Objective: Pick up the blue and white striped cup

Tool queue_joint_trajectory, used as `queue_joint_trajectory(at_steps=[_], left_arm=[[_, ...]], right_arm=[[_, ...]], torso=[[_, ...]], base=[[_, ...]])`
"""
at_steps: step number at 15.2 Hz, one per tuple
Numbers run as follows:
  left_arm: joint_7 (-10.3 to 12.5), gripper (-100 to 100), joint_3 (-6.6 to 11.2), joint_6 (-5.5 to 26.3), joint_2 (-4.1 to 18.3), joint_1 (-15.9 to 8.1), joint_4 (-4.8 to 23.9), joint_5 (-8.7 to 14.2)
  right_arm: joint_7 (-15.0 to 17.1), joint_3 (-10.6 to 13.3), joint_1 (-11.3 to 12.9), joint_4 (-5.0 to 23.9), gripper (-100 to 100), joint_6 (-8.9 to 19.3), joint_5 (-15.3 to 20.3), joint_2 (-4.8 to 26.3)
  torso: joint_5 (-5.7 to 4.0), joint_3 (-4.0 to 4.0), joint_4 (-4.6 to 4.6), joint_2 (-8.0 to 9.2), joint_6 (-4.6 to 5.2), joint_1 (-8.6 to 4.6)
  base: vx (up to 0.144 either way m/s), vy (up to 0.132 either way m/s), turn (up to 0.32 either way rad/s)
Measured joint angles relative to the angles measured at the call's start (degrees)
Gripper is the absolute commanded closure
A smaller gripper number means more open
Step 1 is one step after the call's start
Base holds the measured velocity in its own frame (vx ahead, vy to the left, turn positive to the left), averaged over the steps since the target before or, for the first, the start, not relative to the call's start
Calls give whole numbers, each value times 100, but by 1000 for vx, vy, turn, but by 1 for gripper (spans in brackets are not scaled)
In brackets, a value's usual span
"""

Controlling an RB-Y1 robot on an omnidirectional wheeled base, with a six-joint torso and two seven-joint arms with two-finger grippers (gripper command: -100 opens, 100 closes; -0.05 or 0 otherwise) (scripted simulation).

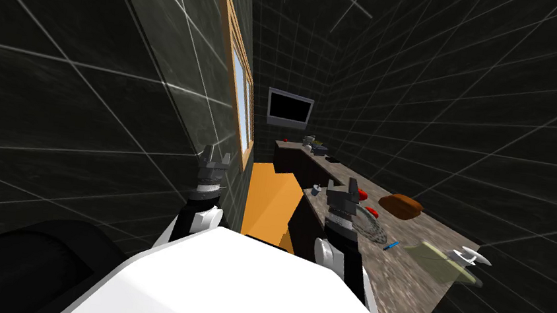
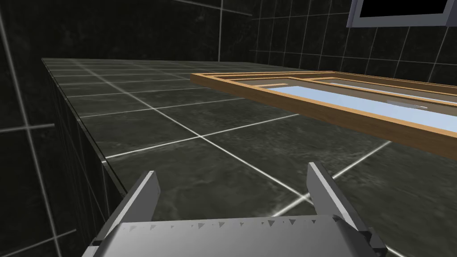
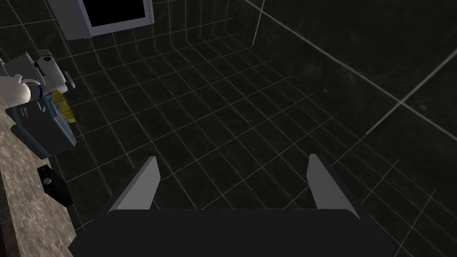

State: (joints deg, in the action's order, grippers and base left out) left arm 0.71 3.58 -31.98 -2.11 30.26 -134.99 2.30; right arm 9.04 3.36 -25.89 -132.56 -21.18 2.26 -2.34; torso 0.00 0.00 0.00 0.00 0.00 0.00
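A small pale cup with bluish bands [image 1: 316, 190] stands on the near part of a mottled stone countertop [image 1: 415, 281], close to its left edge. My right gripper [image 1: 344, 186] is raised just right of the cup, apart from it. In its wrist view the right gripper [image 3: 232, 158] is open and empty, facing a dark tiled wall. My left gripper [image 1: 217, 154] is held up by the dark tiled wall on the left; the left gripper [image 2: 232, 172] is open and empty too.
Behind the right gripper the counter holds a red item [image 1: 363, 193], a brown lump [image 1: 401, 206], a patterned plate [image 1: 370, 223], a blue pen [image 1: 391, 245] and a greenish slab [image 1: 434, 258]. A blue box [image 3: 40, 129], white teapot [image 3: 13, 91] and black remote [image 3: 53, 185] lie further along. Orange floor [image 1: 272, 197] runs between wall and counter.
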Motion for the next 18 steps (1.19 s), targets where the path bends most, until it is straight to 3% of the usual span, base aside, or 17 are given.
queue_joint_trajectory(at_steps=[18], left_arm=[[0, 0, 0, 0, 0, 0, 0, 0]], right_arm=[[37, 33, 82, 380, -100, 59, 482, 2159]], torso=[[-1, -7, -3, -12, -1, -7]], base=[[25, -11, 28]])
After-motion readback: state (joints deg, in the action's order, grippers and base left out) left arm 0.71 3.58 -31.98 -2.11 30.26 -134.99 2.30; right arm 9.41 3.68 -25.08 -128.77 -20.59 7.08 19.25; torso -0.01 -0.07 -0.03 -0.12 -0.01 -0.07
